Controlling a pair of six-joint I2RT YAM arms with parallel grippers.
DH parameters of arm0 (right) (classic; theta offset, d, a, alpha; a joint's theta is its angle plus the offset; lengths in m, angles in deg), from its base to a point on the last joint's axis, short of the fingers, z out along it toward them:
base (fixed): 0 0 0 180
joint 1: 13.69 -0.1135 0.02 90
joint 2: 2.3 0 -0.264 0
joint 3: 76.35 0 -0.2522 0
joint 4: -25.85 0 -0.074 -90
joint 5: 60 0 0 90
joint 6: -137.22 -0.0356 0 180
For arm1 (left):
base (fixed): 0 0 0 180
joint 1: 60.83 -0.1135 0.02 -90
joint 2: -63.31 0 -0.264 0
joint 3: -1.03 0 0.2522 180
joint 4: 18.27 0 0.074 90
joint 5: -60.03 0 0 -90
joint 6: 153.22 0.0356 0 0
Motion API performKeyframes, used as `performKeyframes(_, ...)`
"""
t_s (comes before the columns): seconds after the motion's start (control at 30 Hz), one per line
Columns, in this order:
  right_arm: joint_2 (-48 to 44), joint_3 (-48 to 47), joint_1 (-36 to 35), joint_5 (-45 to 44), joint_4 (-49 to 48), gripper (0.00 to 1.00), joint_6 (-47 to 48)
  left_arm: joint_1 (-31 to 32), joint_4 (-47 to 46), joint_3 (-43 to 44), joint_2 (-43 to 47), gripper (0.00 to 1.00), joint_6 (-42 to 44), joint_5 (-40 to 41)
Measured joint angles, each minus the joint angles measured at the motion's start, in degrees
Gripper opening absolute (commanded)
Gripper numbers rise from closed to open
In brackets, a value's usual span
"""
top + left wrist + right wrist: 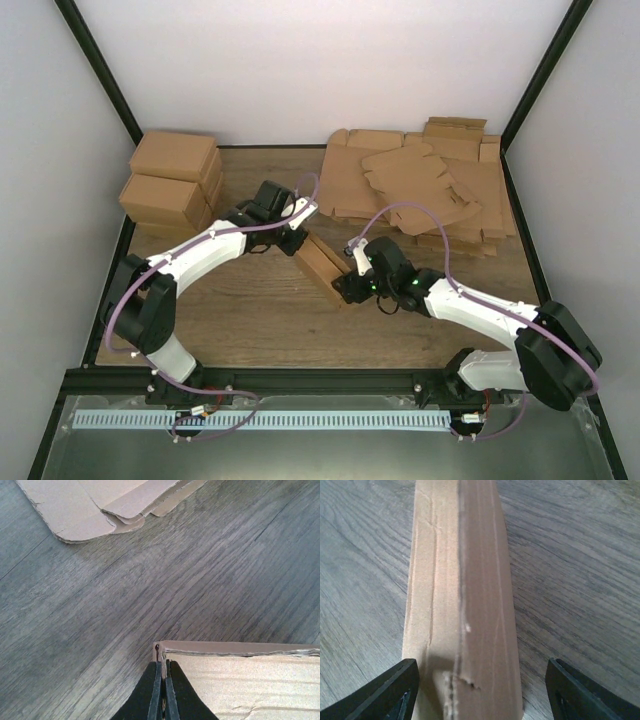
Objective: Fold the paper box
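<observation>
**Item:** plain brown corrugated-cardboard paper box, long and shallow. It lies aslant mid-way on the grey wood-grain bench, between the two arms.

**Left gripper**: at the box's far corner, jaws pressed almost together with only a sliver between. I cannot tell whether a thin cardboard edge is nipped there.

**Right gripper**: jaws released and spread wide, straddling the box's near end. One finger is just beside the wall and the other stands apart.

**Also present:** a pile of flat brown cardboard blanks at the far right, and a stack of folded brown cartons at the far left.

**Hazards, judged:**
- The lengthwise seam on top looks not fully seated — closing the right jaws off-centre could skew or crush a wall.
- A tug at the left corner could spring the flap open, or drag the light box across the bench.
</observation>
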Motion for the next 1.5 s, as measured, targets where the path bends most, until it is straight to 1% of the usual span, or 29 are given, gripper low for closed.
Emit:
performKeyframes(0.07, -0.02, -0.39, 0.02, 0.26, 0.74, 0.78, 0.07, 0.00, -0.33, -0.13, 0.00, 0.04, -0.02, -0.13)
performKeyframes(0.23, -0.24, -1.97, 0.02, 0.92, 3.19, 0.90, 0.74, 0.00, -0.68, -0.28, 0.00, 0.04, -0.11, -0.35)
performKeyframes(0.3, -0.59, -2.80, 0.02, 0.90, 4.04, 0.99, 1.05, 0.00, -0.81, -0.33, 0.00, 0.04, -0.15, -0.39)
performKeyframes(0.4, -1.01, -4.48, -0.76, -0.35, 5.88, 1.00, 1.49, 0.02, -1.09, -0.48, 0.00, 0.04, -0.28, -0.39)
performKeyframes(0.63, -1.03, -8.26, -5.49, -7.82, 9.94, 1.00, 2.69, 0.02, -1.27, -0.52, 0.00, 0.04, -0.33, -0.39)
performKeyframes(0.83, 2.14, -9.57, -6.75, -13.27, 12.83, 0.99, 3.04, 0.11, -1.29, -0.52, 0.00, 0.04, -0.35, -0.35)
performKeyframes(0.9, 3.37, -9.57, -6.75, -14.23, 13.84, 0.98, 3.15, 0.13, -1.29, -0.52, 0.00, 0.04, -0.35, -0.33)
performKeyframes(0.93, 3.74, -9.57, -6.75, -14.45, 14.14, 0.95, 3.17, 0.13, -1.29, -0.52, 0.00, 0.04, -0.37, -0.33)
performKeyframes(1.1, 4.50, -9.57, -6.80, -15.15, 15.21, 0.76, 3.26, 0.13, -1.29, -0.52, 0.00, 0.04, -0.39, -0.31)
performKeyframes(1.17, 4.46, -9.57, -6.80, -15.26, 15.21, 0.71, 3.26, 0.13, -1.27, -0.52, 0.00, 0.04, -0.44, -0.28)
performKeyframes(1.3, 4.07, -9.57, -6.82, -15.23, 15.17, 0.68, 3.08, 0.17, -1.38, -0.66, 0.00, 0.04, -0.48, -0.04)
performKeyframes(1.43, 3.93, -9.57, -6.82, -15.21, 15.17, 0.62, 2.78, 0.26, -1.75, -1.07, 0.24, 0.04, -0.52, 0.28)
performKeyframes(1.5, 3.93, -9.57, -6.86, -15.19, 15.19, 0.62, 2.51, 0.28, -1.77, -1.31, 0.52, 0.04, -0.55, 0.39)
